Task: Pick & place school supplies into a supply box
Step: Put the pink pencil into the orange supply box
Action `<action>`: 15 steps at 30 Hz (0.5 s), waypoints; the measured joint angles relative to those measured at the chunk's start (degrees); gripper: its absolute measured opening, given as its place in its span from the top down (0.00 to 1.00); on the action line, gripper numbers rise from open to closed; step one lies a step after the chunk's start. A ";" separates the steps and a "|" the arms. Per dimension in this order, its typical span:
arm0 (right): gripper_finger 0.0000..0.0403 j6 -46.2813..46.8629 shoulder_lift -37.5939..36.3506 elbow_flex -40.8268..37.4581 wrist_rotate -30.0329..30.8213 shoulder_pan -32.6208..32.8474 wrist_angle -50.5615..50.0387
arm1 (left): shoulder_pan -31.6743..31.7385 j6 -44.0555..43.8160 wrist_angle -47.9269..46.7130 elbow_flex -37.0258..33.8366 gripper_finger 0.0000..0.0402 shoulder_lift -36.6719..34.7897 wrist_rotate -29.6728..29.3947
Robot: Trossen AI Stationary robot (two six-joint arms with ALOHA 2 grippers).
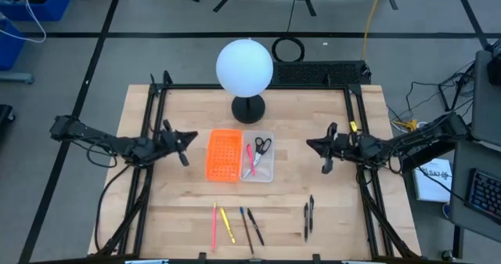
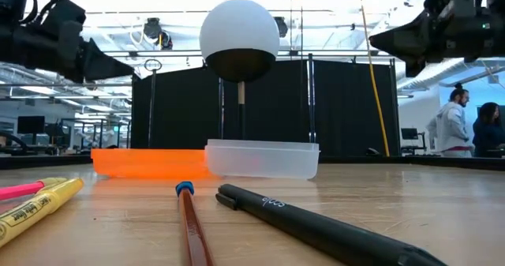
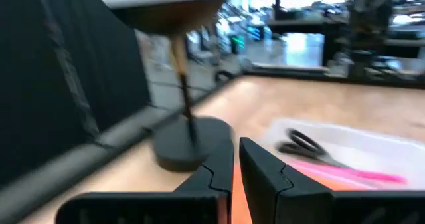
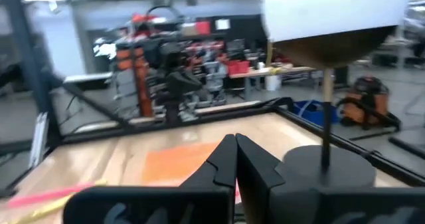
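The clear supply box [image 1: 258, 156] lies at mid-table, right of an orange perforated tray [image 1: 224, 154]. In it are black-handled scissors [image 1: 263, 145] and a pink pen [image 1: 251, 159]; both also show in the left wrist view, the scissors [image 3: 302, 144] and the pen [image 3: 345, 173]. Near the front edge lie a pink pen [image 1: 214, 225], a yellow pen [image 1: 227, 225], a blue-tipped pencil [image 1: 246, 229], a black pen [image 1: 255, 226] and two dark pens [image 1: 308, 217]. My left gripper [image 1: 188, 141] hovers left of the orange tray, shut and empty. My right gripper [image 1: 315, 148] hovers right of the box, shut and empty.
A lamp with a white globe [image 1: 245, 66] on a round black base [image 1: 248, 107] stands just behind the box. A black frame [image 1: 153, 92] runs along the table's sides and back. People [image 2: 454, 124] stand in the room beyond the table.
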 joint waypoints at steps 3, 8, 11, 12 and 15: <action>1.00 -0.96 0.19 -0.03 -3.82 0.00 -0.68 | 0.00 -6.26 -2.83 0.00 0.91 0.60 5.09; 1.00 -2.08 0.20 -0.07 -5.97 0.04 0.38 | 0.00 -17.55 -5.25 0.00 0.91 1.75 15.74; 1.00 0.12 0.41 -0.11 -3.04 0.13 0.70 | -0.02 -25.25 -6.51 0.00 0.91 3.00 22.53; 1.00 1.21 0.55 -0.11 -1.79 0.13 0.60 | -0.11 -27.81 -7.13 0.00 0.91 3.55 24.31; 1.00 3.24 1.20 -0.11 -1.09 0.11 0.03 | -1.62 -33.89 -7.67 0.00 0.91 5.96 27.25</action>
